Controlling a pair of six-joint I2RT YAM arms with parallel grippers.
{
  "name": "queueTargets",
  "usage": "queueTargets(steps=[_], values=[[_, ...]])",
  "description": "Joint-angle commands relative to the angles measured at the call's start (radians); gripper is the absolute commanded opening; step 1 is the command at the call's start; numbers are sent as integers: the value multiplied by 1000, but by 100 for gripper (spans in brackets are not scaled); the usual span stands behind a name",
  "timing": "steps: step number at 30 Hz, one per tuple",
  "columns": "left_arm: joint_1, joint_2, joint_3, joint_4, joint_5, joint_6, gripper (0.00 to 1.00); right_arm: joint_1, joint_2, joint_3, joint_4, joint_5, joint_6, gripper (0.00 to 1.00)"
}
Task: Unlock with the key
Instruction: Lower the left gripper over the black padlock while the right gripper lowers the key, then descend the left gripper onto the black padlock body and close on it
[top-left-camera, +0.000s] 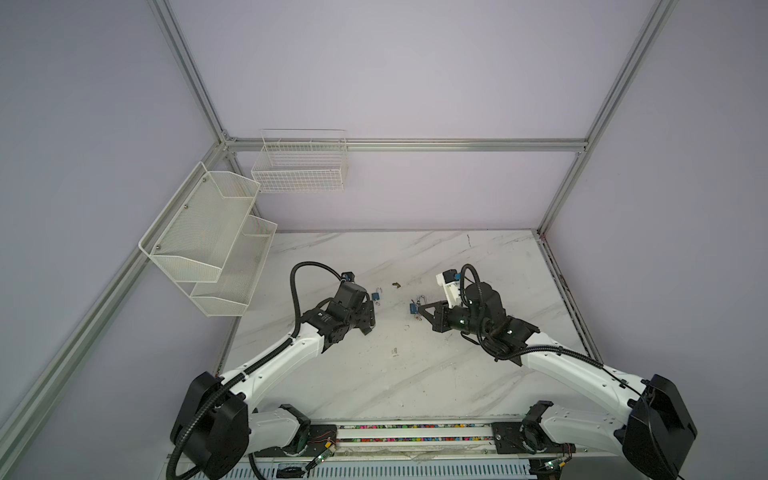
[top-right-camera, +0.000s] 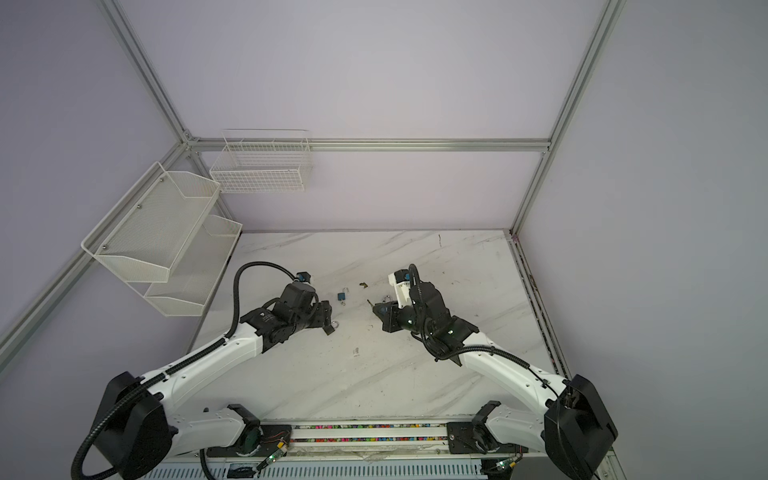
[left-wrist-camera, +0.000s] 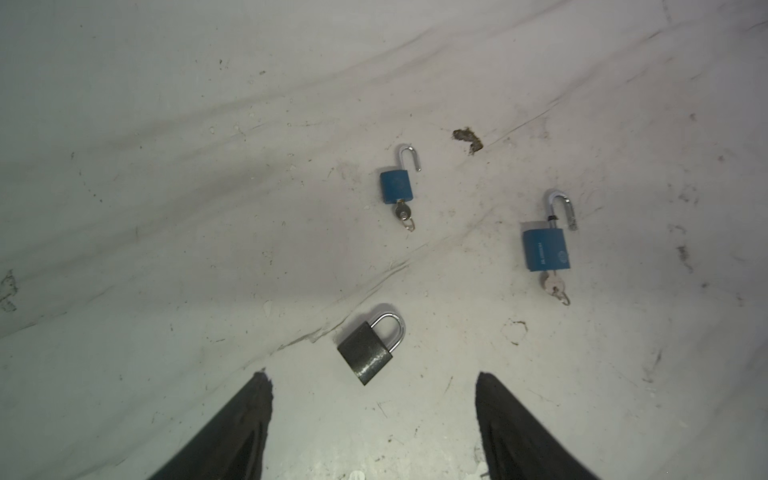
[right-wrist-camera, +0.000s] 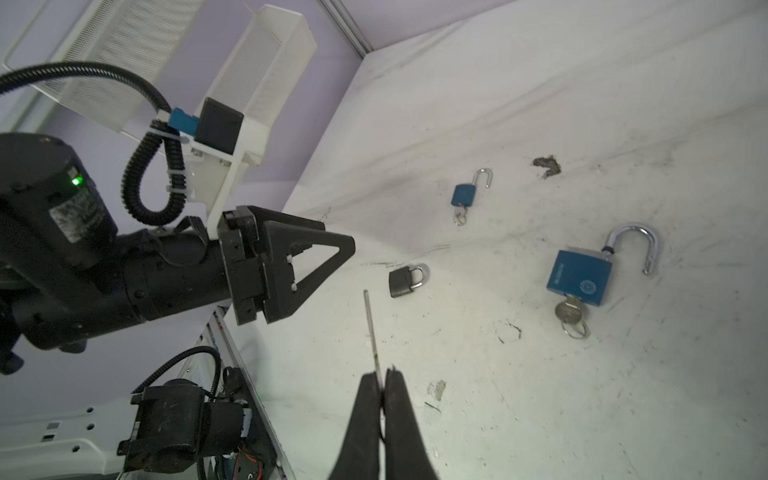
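Top views: left gripper (top-left-camera: 369, 319) sits low over the table (top-left-camera: 415, 374); right gripper (top-right-camera: 376, 309) faces it across the middle.

Left wrist: jaws spread wide, nothing held. Dark padlock (left-wrist-camera: 370, 349), shackle shut, lies flat just ahead between the fingertips. Small blue padlock (left-wrist-camera: 397, 187) and large blue padlock (left-wrist-camera: 546, 249) lie farther ahead, shackles sprung, keys in.

Right wrist: jaws pinched on the key (right-wrist-camera: 371, 328), blade poking forward; the dark padlock lies just past its tip, apart.

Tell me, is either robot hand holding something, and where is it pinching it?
The right gripper pinches a key by one end, its thin blade sticking out past the fingertips. The left gripper is open and holds nothing.
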Motion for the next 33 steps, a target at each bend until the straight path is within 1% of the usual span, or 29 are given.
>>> queueTargets(steps=[1, 5, 6, 15, 20, 24, 28, 33], values=[[16, 64, 134, -40, -30, 39, 78, -2, -8, -10, -3, 13, -23, 0], [18, 165, 161, -51, -33, 47, 77, -2, -13, -14, 2, 8, -33, 0], [18, 185, 168, -52, -25, 57, 76, -3, -15, -17, 6, 7, -34, 0], [19, 327, 239, -64, 46, 111, 76, -2, -3, -15, 38, -38, -31, 0], [18, 348, 227, -81, 91, 82, 74, -2, -7, -13, 42, -61, -25, 0], [12, 351, 207, -82, 155, 64, 73, -1, -20, -25, 66, -73, -21, 0], [6, 363, 206, -93, 169, 64, 74, -2, 2, -10, 59, -121, -33, 0], [-5, 373, 205, -103, 153, 52, 73, -2, 13, -6, 49, -134, -37, 0]])
